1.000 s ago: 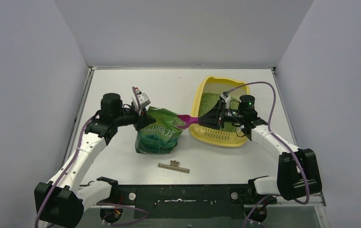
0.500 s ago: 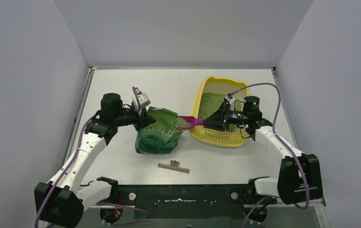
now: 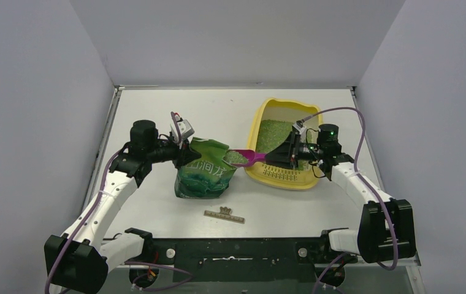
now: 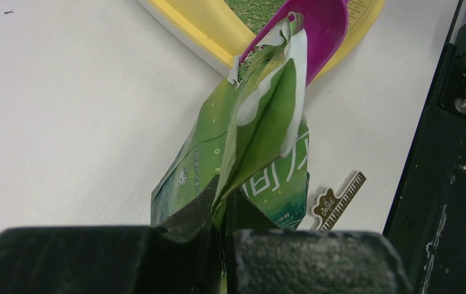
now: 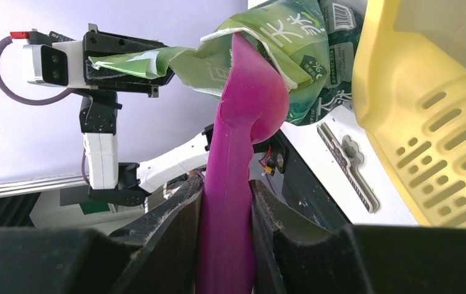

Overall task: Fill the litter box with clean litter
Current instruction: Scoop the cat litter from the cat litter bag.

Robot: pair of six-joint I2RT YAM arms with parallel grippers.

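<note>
R tool (image 5: 225, 211) is clamping narrow on the handle of the magenta scoop (image 3: 250, 158), one finger on each side of it, w/ the handle running out toward 9 o'clock in the top view. The scoop's bowl is sitting at the open mouth of the green bag (image 3: 205, 174) and is carrying a small load of clean litter (image 3: 236, 157); whether the bowl is touching the torn lip or is just beside it, can't tell. L tool (image 4: 223, 228) is pinching the bag's top edge from the 9 o'clock side, jaws closed tight on the foil, and is keeping the mouth pulled open. The bag is standing upright on the white worktop (image 3: 157, 116), approx. mid-worktop. The litter box (image 3: 286, 103) is lying at 3 o'clock of the bag, just beside it, w/ the R tool hovering over its near end. Its slotted grate (image 3: 282, 174) is sitting at the box's 6 o'clock end, and more light-green granules are covering the floor toward 12 o'clock. A thin brown strip (image 3: 224, 214) is lying flat at 6 o'clock of the bag, near but apart from it.
</note>
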